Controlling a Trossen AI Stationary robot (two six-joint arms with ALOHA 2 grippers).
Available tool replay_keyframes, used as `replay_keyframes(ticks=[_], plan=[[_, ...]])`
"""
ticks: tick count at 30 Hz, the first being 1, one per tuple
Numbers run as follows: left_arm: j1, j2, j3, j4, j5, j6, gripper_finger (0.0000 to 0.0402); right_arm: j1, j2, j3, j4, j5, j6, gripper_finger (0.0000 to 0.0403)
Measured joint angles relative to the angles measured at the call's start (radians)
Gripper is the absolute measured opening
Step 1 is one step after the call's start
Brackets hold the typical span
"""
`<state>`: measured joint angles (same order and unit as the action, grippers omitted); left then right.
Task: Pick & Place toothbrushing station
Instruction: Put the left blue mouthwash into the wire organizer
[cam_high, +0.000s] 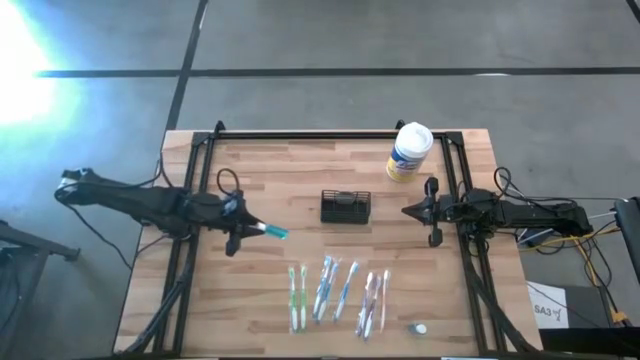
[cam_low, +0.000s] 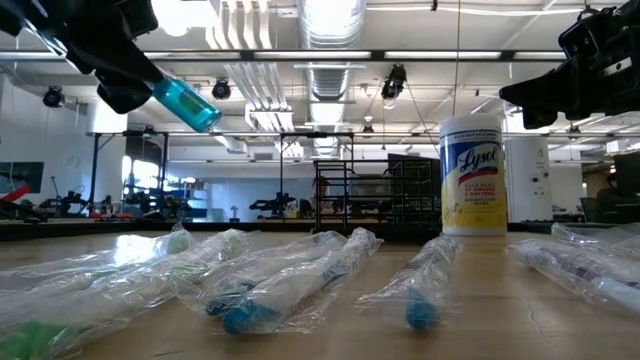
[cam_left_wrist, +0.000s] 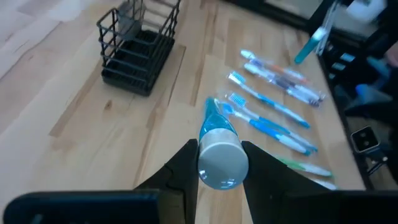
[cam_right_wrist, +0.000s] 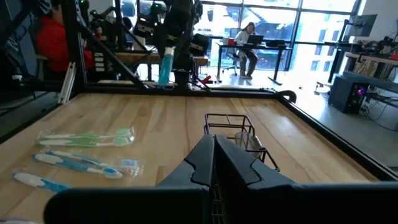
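Over the left half of the bench (cam_high: 260, 175), the left gripper (cam_high: 245, 226) is hanging above the wood with a teal tube (cam_high: 270, 231) pinched between its fingers (cam_left_wrist: 267, 177). The tube looks like toothpaste or a brush case, hard to say which. It's held by its capped end, with the rest sticking out toward the middle of the bench, which looks like the way you'd carry something you mean to drop end-first into a slot. That's a guess, though.

The caddy (cam_high: 345, 207), the black wire one with compartments, stands upright near the middle of the bench, a bit to the right of the tube and well apart from it. From the left wrist view it's got what looks like a grey item in one far compartment; the rest is hard to make out.

The right gripper (cam_high: 408, 211) is parked just right of the caddy with its fingers shut on nothing, pointing at it. It seems to be waiting.

Along the near edge there's a row of wrapped toothbrushes (cam_high: 335, 292) laid out side by side, green ones to the left, blue in the middle, pinkish to the right. They're probably lined up like that so each can be grabbed alone. A wipes canister (cam_high: 408, 152) stands at the far right, out of the way, and a second teal tube with a white cap (cam_high: 420, 328) sits near the right corner.
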<state>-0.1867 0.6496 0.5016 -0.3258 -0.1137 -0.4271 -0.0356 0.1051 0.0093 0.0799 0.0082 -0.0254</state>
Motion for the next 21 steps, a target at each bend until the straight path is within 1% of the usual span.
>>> replay_keyframes(ticks=[8, 16, 21], plan=[[0.0, -0.099, -0.085, 0.048, 0.0, 0.005, 0.0098, 0.0, 0.0, 0.0, 0.0, 0.0, -0.001, 0.0008], [0.0, -0.156, -0.152, 0.099, 0.0, 0.01, 0.0098, 0.0, 0.0, 0.0, -0.001, 0.0, -0.001, 0.0008], [0.001, -0.171, -0.171, 0.13, -0.005, -0.036, 0.0098, 0.0, 0.0, 0.0, -0.001, 0.0, -0.001, 0.0008]])
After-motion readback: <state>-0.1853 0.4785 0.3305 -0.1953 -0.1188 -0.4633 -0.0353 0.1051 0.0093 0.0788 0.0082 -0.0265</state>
